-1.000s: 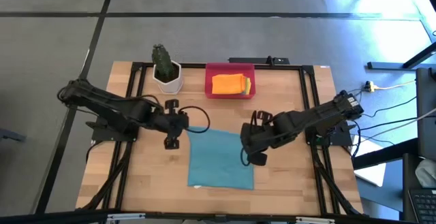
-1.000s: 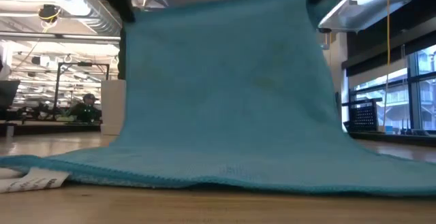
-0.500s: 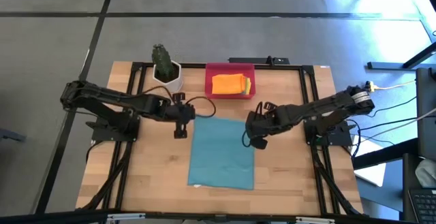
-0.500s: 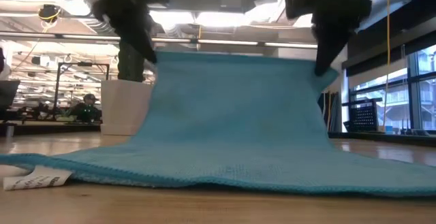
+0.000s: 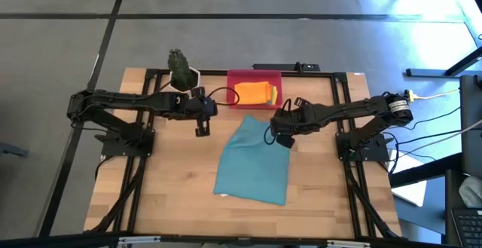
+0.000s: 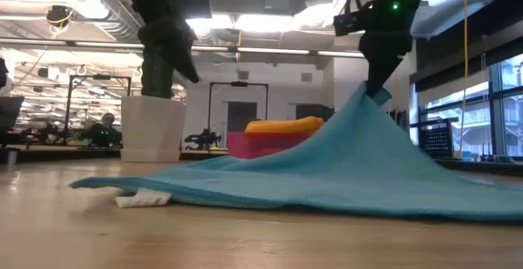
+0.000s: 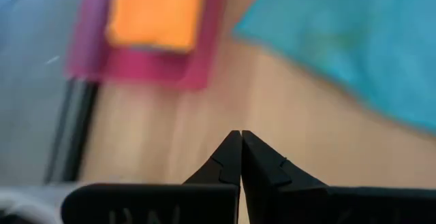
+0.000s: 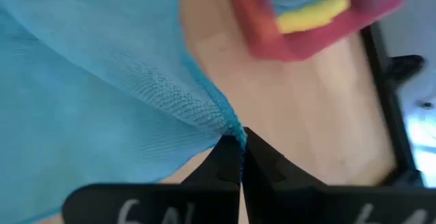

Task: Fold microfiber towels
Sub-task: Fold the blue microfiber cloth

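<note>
High view: teal towel (image 5: pixel 254 161) mid-table, far corner pinched by right gripper (image 5: pixel 280 136) at ~1 o'clock of cloth; left gripper (image 5: pixel 201 124) closed on nothing, ~10 o'clock, apart from cloth.

Low view: tented from that corner, rest limp on table (image 6: pixel 245 236). Soft, light, drapey; prob. grips best at corners/hem.

Wrist views: red tray (image 8: pixel 320 30) w/ folded towels (image 8: pixel 310 13) beyond.

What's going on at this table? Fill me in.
The robot is folding microfiber towels. The right gripper has its fingers shut on a corner of the teal towel, lifting that corner while the rest lies on the wooden table. The left gripper is shut on nothing, beside the towel near the red tray, which holds an orange towel on top of other cloths.
</note>
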Available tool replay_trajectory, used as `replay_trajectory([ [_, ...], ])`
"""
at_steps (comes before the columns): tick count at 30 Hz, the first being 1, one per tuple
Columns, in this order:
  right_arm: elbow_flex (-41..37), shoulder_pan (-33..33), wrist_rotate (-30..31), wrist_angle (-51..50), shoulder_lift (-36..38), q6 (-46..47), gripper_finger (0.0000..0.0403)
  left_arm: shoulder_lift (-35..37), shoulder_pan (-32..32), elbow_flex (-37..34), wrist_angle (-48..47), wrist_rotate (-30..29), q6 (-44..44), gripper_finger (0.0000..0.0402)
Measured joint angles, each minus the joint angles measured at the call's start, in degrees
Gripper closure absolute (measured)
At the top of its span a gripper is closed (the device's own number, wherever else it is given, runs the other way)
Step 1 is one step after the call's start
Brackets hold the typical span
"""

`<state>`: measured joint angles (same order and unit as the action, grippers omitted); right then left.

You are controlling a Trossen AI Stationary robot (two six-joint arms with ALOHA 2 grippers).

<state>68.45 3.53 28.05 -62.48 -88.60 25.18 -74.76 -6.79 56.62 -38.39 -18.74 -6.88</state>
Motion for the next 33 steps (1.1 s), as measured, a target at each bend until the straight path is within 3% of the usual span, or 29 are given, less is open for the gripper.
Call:
replay_trajectory([
  [5,0.0,-0.2,-2.5,0.7,0.0,-0.2,0.0403,-0.7,0.3,-0.6,8.1,12.3,1.0,0.0401],
  [11,0.0,0.9,-4.6,1.4,0.0,-0.1,0.0403,-6.1,0.7,-3.6,20.1,16.7,2.1,0.0390],
  [16,0.0,1.6,-5.3,1.8,0.0,-0.1,0.0403,-15.4,0.2,-4.0,27.3,16.7,4.7,0.0332],
  [22,0.0,2.2,-5.3,1.9,0.0,0.0,0.0403,-24.9,-1.0,-4.0,41.3,8.3,7.8,0.0272],
  [27,0.0,3.5,-5.3,2.0,0.0,-0.3,0.0403,-27.6,-2.2,-4.0,48.0,10.0,2.4,0.0265],
  [33,0.0,6.7,-3.6,3.1,-0.1,-3.4,0.0403,-28.2,-1.1,-4.0,48.8,12.6,-4.6,0.0264],
])
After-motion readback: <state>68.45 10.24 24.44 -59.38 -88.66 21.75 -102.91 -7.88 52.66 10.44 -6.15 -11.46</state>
